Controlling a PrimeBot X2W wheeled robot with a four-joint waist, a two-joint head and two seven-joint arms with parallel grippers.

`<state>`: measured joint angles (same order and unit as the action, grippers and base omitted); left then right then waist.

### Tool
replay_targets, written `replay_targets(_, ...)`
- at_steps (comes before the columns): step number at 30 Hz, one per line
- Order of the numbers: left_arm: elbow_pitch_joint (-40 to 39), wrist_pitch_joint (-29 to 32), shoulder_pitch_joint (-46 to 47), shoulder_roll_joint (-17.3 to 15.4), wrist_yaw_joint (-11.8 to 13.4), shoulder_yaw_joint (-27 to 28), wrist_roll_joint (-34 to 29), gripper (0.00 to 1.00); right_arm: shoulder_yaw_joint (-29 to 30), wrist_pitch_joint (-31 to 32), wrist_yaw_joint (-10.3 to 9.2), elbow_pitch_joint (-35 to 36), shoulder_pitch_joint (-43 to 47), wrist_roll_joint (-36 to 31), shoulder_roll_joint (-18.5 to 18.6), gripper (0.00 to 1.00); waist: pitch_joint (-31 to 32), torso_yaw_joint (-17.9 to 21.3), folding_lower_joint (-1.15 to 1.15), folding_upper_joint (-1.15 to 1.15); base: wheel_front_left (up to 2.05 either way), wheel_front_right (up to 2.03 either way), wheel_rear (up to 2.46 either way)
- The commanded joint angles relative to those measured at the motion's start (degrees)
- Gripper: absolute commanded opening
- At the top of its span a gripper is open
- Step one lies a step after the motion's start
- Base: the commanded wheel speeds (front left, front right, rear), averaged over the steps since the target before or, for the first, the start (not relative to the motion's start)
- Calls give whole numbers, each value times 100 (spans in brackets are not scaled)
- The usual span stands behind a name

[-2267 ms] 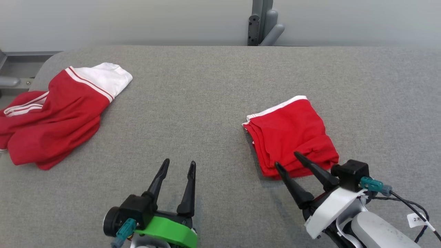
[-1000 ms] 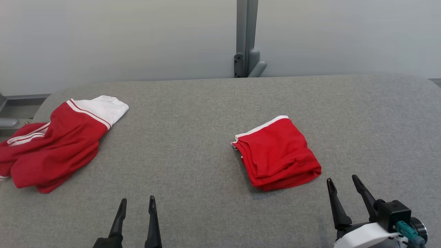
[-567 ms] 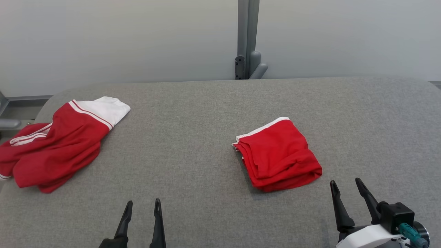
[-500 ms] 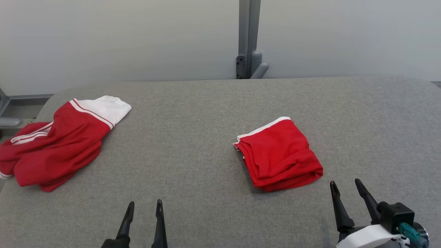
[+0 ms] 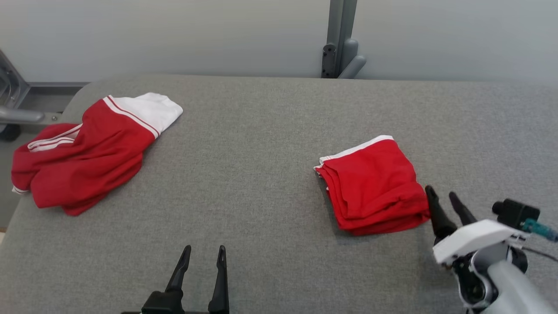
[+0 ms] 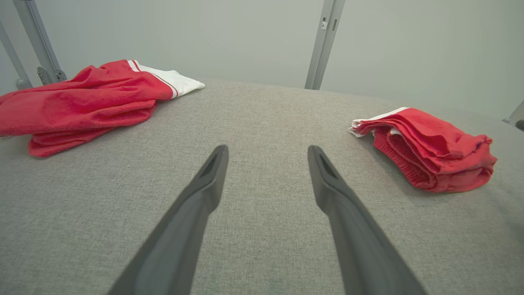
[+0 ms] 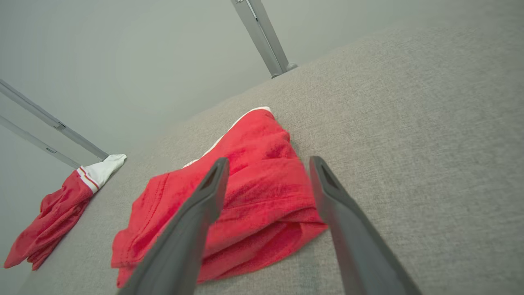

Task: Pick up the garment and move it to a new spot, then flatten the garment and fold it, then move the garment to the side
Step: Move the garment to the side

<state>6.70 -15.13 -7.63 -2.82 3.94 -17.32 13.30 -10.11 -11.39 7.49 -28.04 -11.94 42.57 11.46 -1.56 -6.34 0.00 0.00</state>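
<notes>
A folded red garment (image 5: 372, 187) with a white band lies right of centre on the grey padded table (image 5: 261, 131). My right gripper (image 5: 441, 192) is open, its tips just beside the bundle's near right corner. In the right wrist view the folded garment (image 7: 254, 184) lies behind the open right gripper (image 7: 269, 161). A crumpled red and white garment (image 5: 87, 157) lies at the table's far left. My left gripper (image 5: 205, 249) is open and empty at the front edge, apart from both. The left wrist view has the left gripper (image 6: 267, 150) over bare table, crumpled garment (image 6: 82, 98) left, folded garment (image 6: 430, 151) right.
A grey metal post (image 5: 340, 39) stands behind the table against a pale wall. A metal frame (image 5: 17, 115) sits off the table's left end, where the crumpled garment overhangs the rounded edge. Bare grey padding spans the middle between the two garments.
The head camera has shifted, so the whole picture has moved. My right gripper has come up from the front edge to the folded garment's near right corner. Both grippers stay open.
</notes>
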Motion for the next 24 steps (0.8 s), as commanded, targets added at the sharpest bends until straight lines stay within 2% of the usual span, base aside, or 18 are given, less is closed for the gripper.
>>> replay_targets(1,17,2,154,-14,-43,-31,0,100,-82,160,0,-111,-253,324,191,100,-260,-154,0,0,0,0,0)
replay_targets(7,9,2,453,-14,-31,-155,55,100,-529,1128,0,-387,-1025,1637,809,100,-632,-278,0,0,0,0,0)
replay_targets(11,6,2,647,-14,-17,-230,97,100,-673,1766,0,-564,-1280,2364,1068,100,-847,-380,0,0,0,0,0)
replay_targets(16,35,2,807,-14,28,-237,161,100,-849,2400,0,-634,-1390,2889,1288,100,-1010,-451,0,0,0,0,0)
replay_targets(19,24,2,853,-14,67,-225,180,100,-958,2586,0,-554,-1311,3079,1351,7,-1060,-435,0,0,0,0,0)
replay_targets(20,24,2,853,-14,67,-225,180,100,-958,2586,0,-554,-1311,3079,1351,7,-1060,-435,0,0,0,0,0)
replay_targets(21,22,2,861,-14,66,-223,179,100,-1022,2632,0,-499,-1263,3108,1382,0,-1074,-421,0,0,0,0,0)
replay_targets(24,9,2,896,-13,65,-206,168,100,-1142,2628,0,-285,-1163,3199,1506,0,-1123,-355,0,0,0,0,0)
